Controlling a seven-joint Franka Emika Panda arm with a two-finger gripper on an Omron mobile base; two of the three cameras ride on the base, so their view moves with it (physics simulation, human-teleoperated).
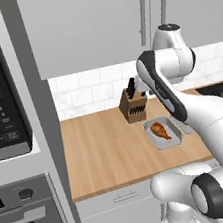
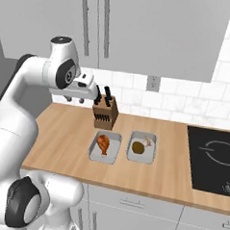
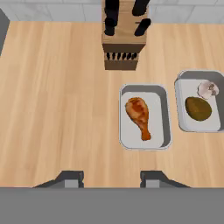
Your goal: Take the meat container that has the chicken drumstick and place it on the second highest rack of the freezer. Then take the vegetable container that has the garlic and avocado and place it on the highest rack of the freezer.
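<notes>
The meat container [image 3: 124, 118] is a grey tray on the wooden counter holding the orange-brown chicken drumstick [image 3: 138, 114]. It also shows in the left base view as the tray [image 1: 165, 145] with the drumstick [image 1: 160, 130], and in the right base view as the tray [image 2: 112, 154] with the drumstick [image 2: 103, 143]. Right of it sits the vegetable container [image 3: 180, 109] [image 2: 153, 149] with the avocado [image 3: 198, 108] and the garlic [image 3: 208, 89]. My gripper [image 3: 111, 177] [image 2: 75, 100] hovers above the counter, short and left of the meat container, open with nothing between its fingers. The freezer is out of view.
A wooden knife block [image 1: 133, 106] [image 2: 106, 115] [image 3: 122, 48] stands just behind the meat container against the tiled wall. A black cooktop [image 2: 213, 156] lies at the counter's right end. The oven-and-microwave column [image 1: 4, 124] bounds the left, with grey wall cabinets [image 2: 141, 32] overhead.
</notes>
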